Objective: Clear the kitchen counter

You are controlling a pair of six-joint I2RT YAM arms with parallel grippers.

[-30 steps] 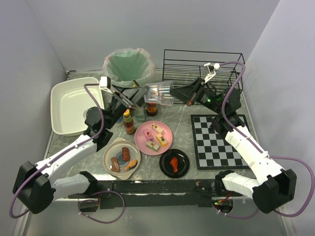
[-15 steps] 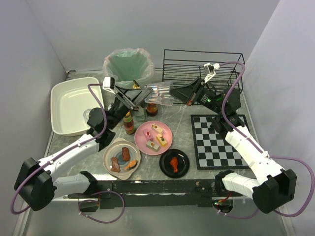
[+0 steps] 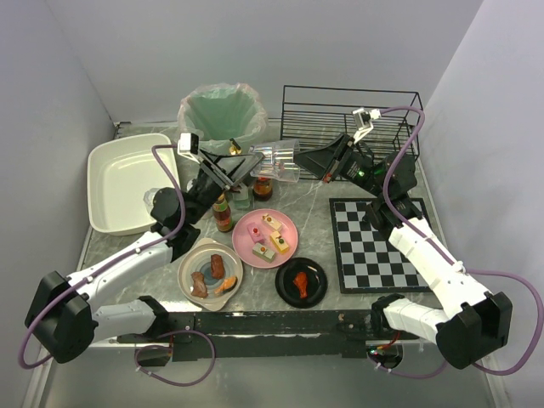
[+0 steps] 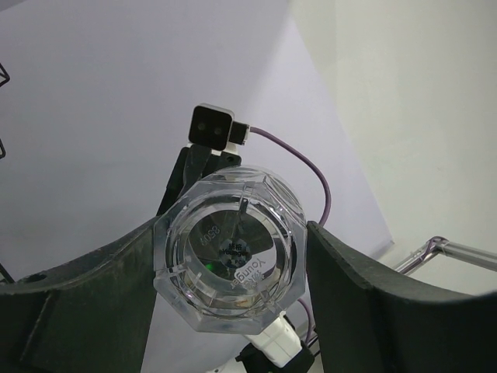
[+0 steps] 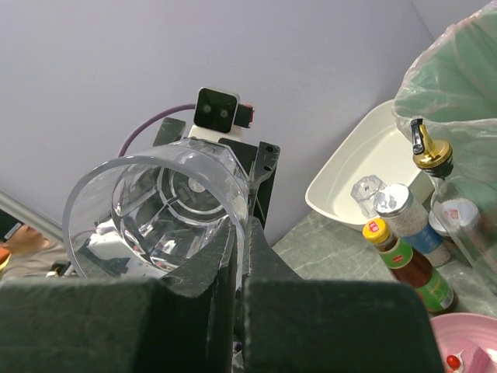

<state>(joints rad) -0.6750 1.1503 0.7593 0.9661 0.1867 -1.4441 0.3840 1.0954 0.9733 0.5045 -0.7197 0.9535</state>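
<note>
In the upper centre of the top view, the right claw (image 5: 239,233) is clenched on the rim of a clear glass (image 3: 276,158), held sideways above the counter (image 3: 321,228). The left claw (image 4: 231,260) straddles the glass's base, and it is unclear whether it grips.

Dark fingers (image 4: 85,299) flank clear glass (image 4: 231,260)

The kitchen counter (image 3: 316,223) carries 3 dishes — pink plate (image 3: 288,226), black plate (image 3: 317,294), beige bowl (image 3: 188,260) — plus a checkered mat (image 3: 374,246).

The kitchen counter (image 3: 313,223) is a flat grey tabletop, marble-patterned with white veins.
</note>
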